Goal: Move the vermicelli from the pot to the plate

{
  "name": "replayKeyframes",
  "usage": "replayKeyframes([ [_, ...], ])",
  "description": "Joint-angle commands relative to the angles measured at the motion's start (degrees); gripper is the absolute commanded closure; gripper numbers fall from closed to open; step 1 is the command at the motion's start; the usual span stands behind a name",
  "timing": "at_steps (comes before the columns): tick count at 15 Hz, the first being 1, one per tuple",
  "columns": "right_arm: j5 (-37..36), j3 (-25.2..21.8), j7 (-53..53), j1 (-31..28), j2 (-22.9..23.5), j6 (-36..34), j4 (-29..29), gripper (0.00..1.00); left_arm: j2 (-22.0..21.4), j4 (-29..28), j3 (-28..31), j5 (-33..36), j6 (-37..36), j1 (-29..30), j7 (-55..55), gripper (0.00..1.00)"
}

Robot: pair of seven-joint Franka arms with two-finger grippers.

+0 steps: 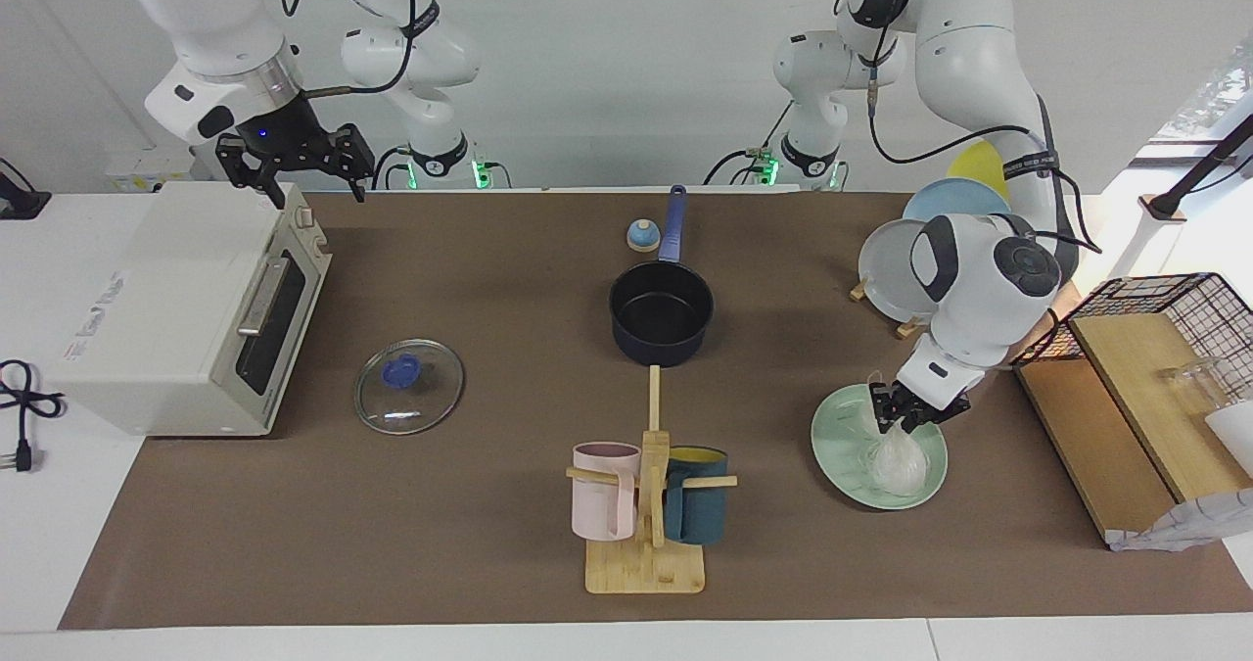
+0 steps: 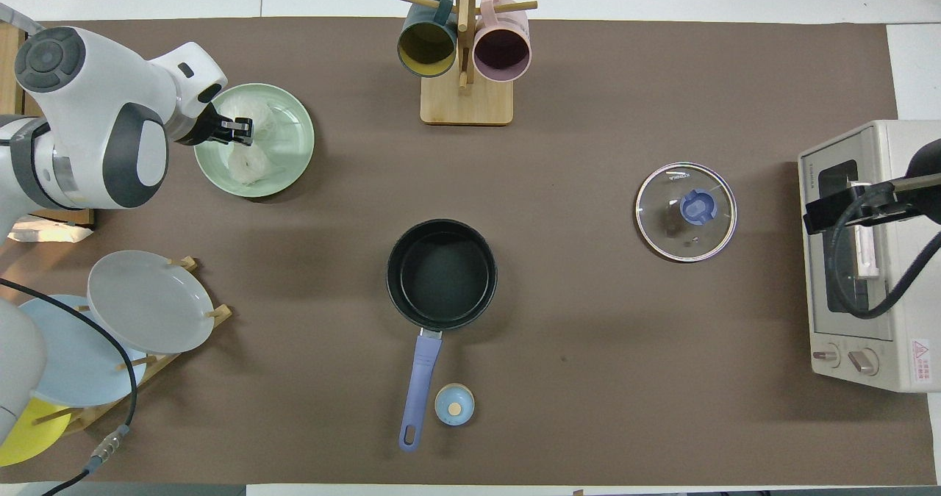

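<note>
Now the left gripper [image 1: 905, 416], with the vermicelli [image 1: 899, 460] loose directly below it on the plate [image 1: 839, 426], should open gently; the right gripper [image 1: 294, 166] waits, spread wide.

A glass lid [image 1: 408, 387] with a blue knob lies flat on the brown surface [image 1: 489, 543], just beside a white toaster oven [image 1: 186, 308]. A wooden mug stand [image 1: 648, 534] holds a pink mug [image 1: 604, 490] and a dark teal mug [image 1: 697, 506]. A rack [image 2: 110, 378] keeps grey, light blue and yellow plates on edge.
</note>
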Motion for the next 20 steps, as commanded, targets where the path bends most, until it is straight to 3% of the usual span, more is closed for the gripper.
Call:
replayKeyframes([
  [1,-1.1,-0.5,1.8,0.3,0.1,0.5,-0.3,0.0,-1.6,0.6,0.5,1.0,-1.8,-0.7,-0.1,0.0],
  [12,0.7,-2.0,4.0,1.0,-0.1,1.0,0.5,0.0,-20.4,1.0,0.4,1.0,-24.7,-0.5,-3.5,0.0],
  [17,0.7,-1.8,4.1,0.5,-0.6,1.6,-0.1,0.0,-25.7,-0.5,0.1,0.9,-33.2,-0.8,-5.1,0.0],
  [20,0.7,-1.8,4.1,0.5,-0.6,1.7,0.0,0.0,-26.7,-0.5,0.1,0.9,-35.1,-2.3,-8.3,0.0],
])
